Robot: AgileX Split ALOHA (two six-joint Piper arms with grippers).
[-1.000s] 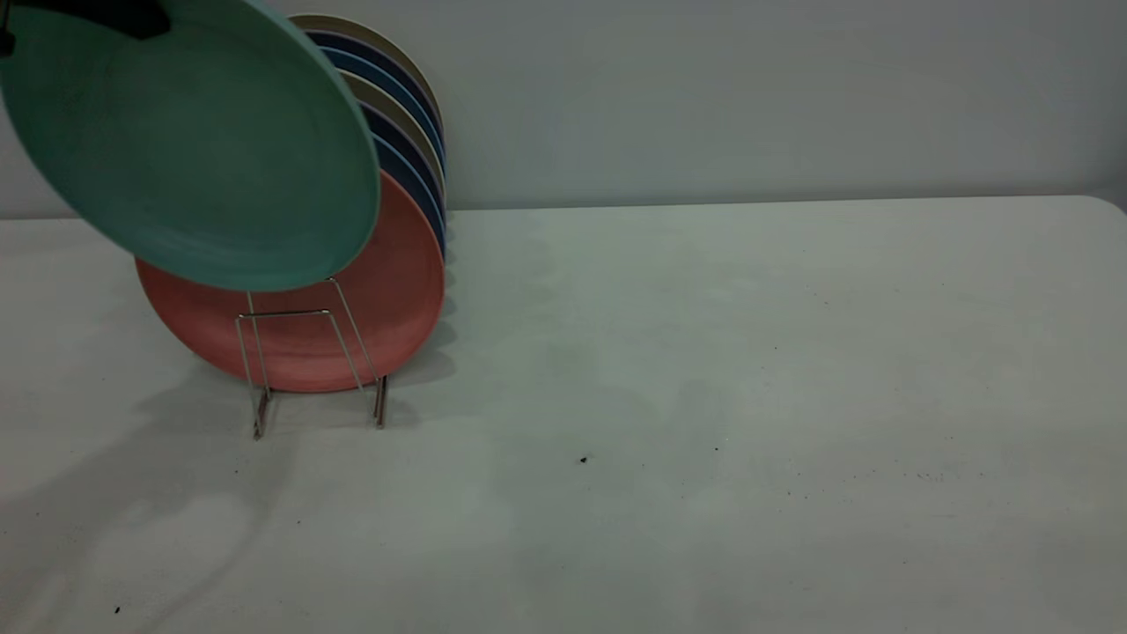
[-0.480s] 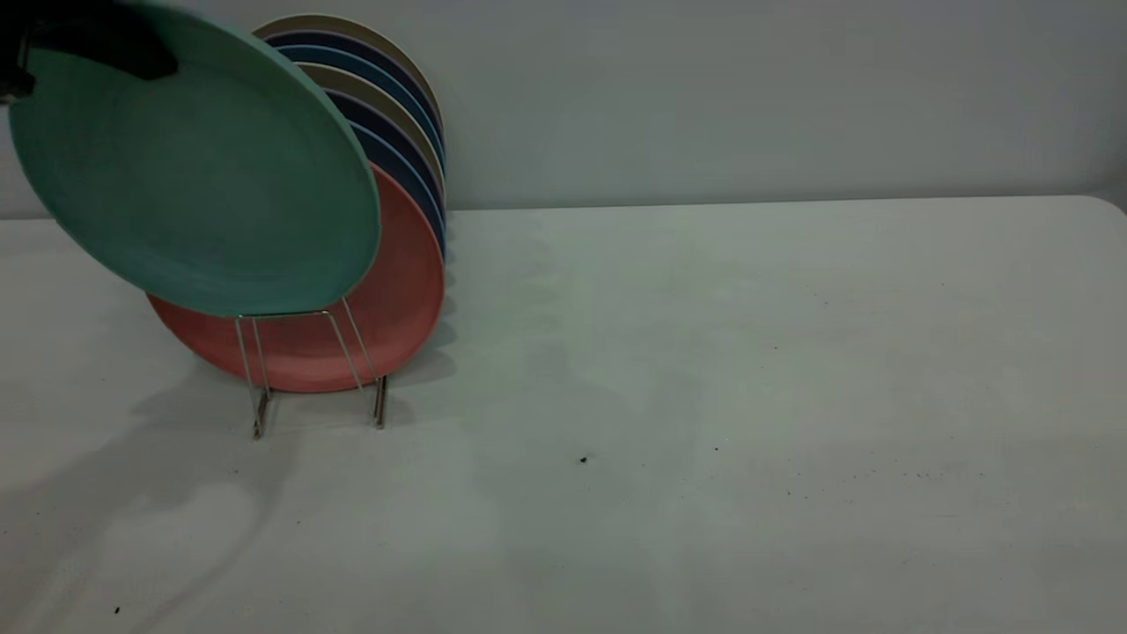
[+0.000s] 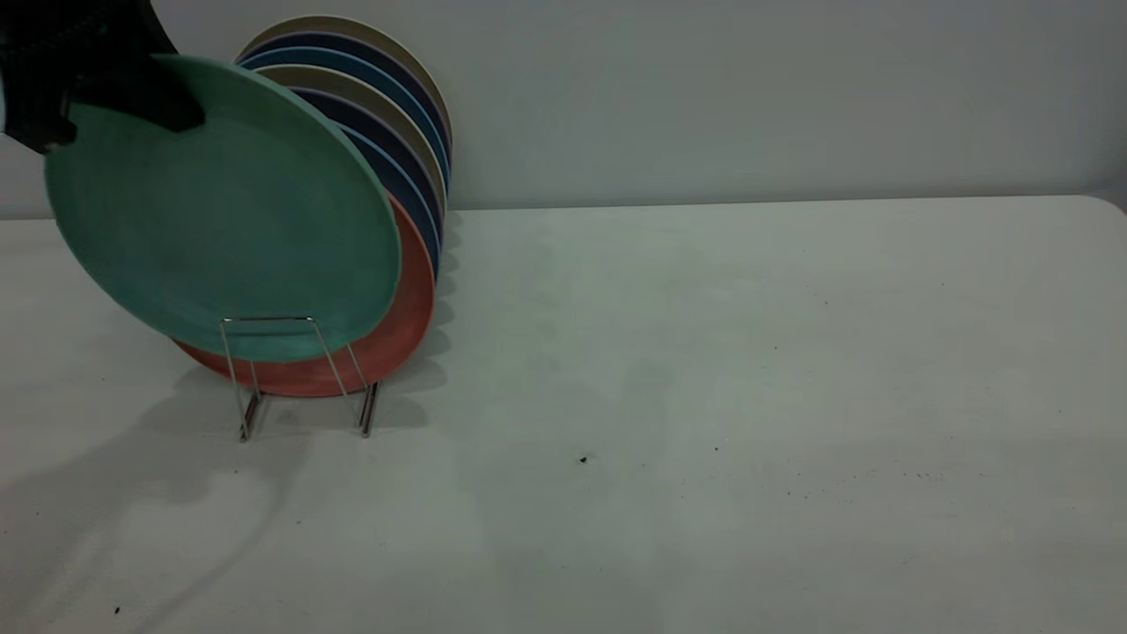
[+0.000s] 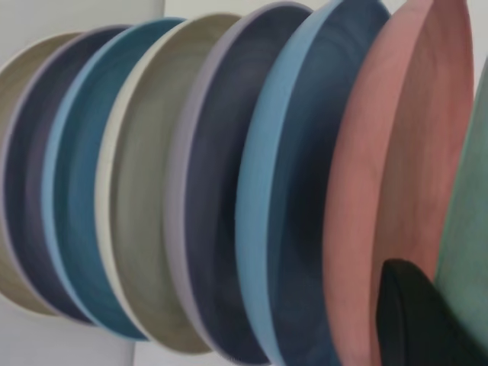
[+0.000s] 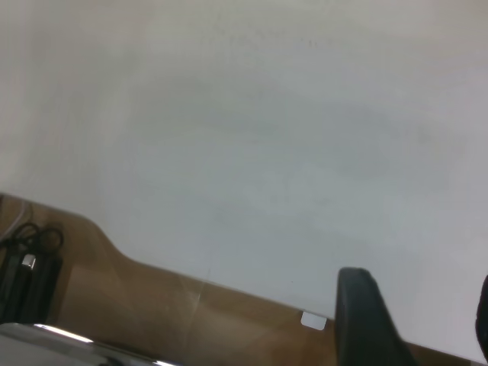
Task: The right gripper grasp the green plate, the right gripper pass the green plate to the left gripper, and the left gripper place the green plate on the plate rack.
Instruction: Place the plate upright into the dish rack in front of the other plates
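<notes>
A: Where does the green plate point(image 3: 224, 211) sit?

B: At about 9 o'clock in the exterior view, tilted, at the front of the row of plates. Its lower edge is down behind the front loop of the plate rack point(image 3: 299, 374), and it leans back over the salmon-pink plate point(image 3: 401, 330).

A: And the left gripper point(image 3: 97, 84)?

B: It is at the plate's upper rim, near 10 o'clock of the plate, jaws clamped on that rim (one black finger lies across the plate's face). In the left wrist view one black finger point(image 4: 415, 320) shows beside the green plate's edge point(image 4: 465, 252), with the salmon-pink plate point(image 4: 396, 175) just next to it.

A: What stands behind?

B: A light blue plate point(image 4: 290, 191), a dark navy plate point(image 4: 221, 175), a beige plate point(image 4: 145, 206), then more blue ones and another beige one, all upright in the rack on the white desk point(image 3: 748, 352).

A: The right gripper point(image 5: 415, 320)?

B: Seen only in its own wrist view, over the desk's edge, well apart from the rack; its jaws stand apart with nothing between them.
</notes>
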